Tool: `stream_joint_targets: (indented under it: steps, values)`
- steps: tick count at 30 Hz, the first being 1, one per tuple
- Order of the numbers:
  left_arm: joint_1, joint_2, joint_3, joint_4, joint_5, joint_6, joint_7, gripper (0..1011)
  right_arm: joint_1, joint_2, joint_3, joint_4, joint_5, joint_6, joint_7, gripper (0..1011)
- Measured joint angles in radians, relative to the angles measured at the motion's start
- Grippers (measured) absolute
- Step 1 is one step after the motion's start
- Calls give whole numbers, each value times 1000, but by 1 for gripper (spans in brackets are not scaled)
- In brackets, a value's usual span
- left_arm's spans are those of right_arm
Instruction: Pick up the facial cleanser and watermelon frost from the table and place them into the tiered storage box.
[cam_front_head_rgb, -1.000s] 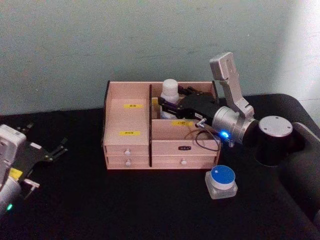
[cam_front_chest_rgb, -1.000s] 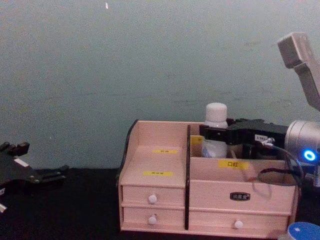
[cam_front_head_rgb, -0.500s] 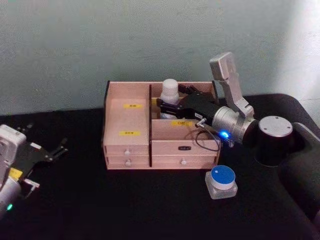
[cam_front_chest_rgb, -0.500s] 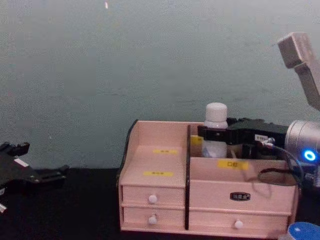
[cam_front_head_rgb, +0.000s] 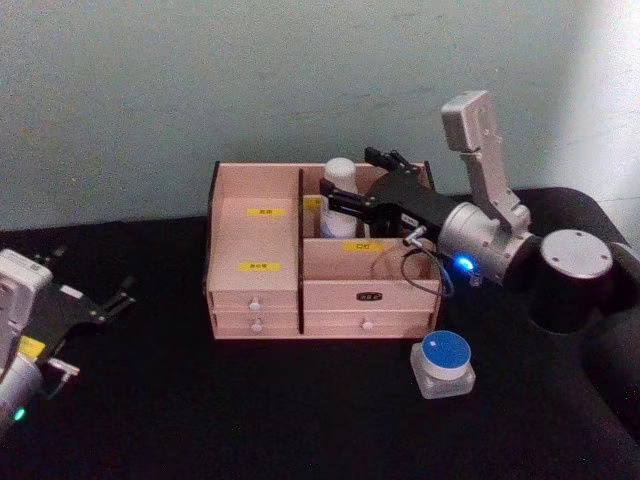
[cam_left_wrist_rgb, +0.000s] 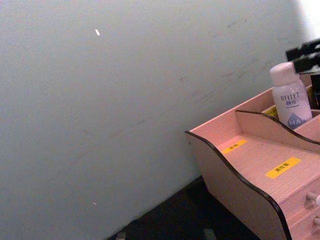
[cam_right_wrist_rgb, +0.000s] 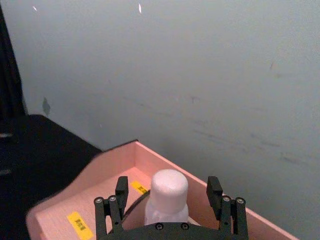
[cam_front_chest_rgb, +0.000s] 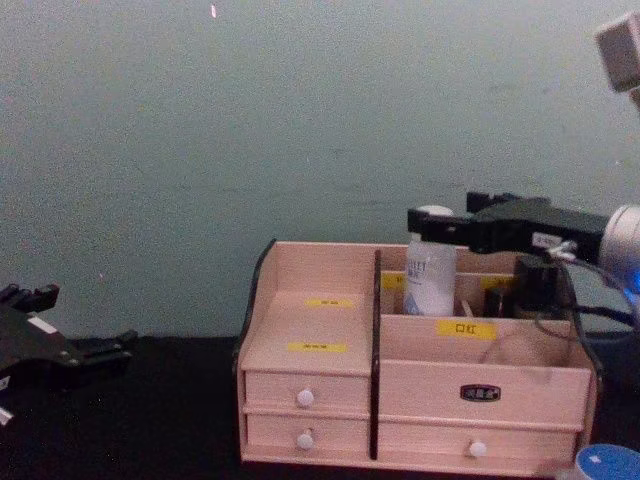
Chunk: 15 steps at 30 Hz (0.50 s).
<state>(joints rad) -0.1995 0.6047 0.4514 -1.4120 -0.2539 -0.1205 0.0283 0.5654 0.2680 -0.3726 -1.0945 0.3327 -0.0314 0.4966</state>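
The facial cleanser stands upright in the back right compartment of the tiered storage box. My right gripper hovers open at the height of the bottle's cap, a finger on each side and apart from it. On the black table in front of the box's right corner sits the watermelon frost, a blue-lidded jar. My left gripper rests open at the far left, holding nothing.
A pale green wall rises close behind the box. My right arm's silver forearm and black elbow lie over the table to the right of the box. Black tabletop stretches in front of the drawers.
My right gripper has risen from around the bottle's neck to cap height. The bottle stays standing in the box. The left arm has not moved.
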Motion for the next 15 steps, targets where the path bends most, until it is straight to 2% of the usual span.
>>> stream_joint_targets:
  steps: [6,12,15]
  values:
    - [0,0,0,0,0,0,0,1001,-71,51,22,-125,33,13,9,1000]
    - [0,0,0,0,0,0,0,1001,-164,123,49,-259,84,25,28,1000]
    - [0,0,0,0,0,0,0,1001,-227,169,67,-332,114,36,30,1000]
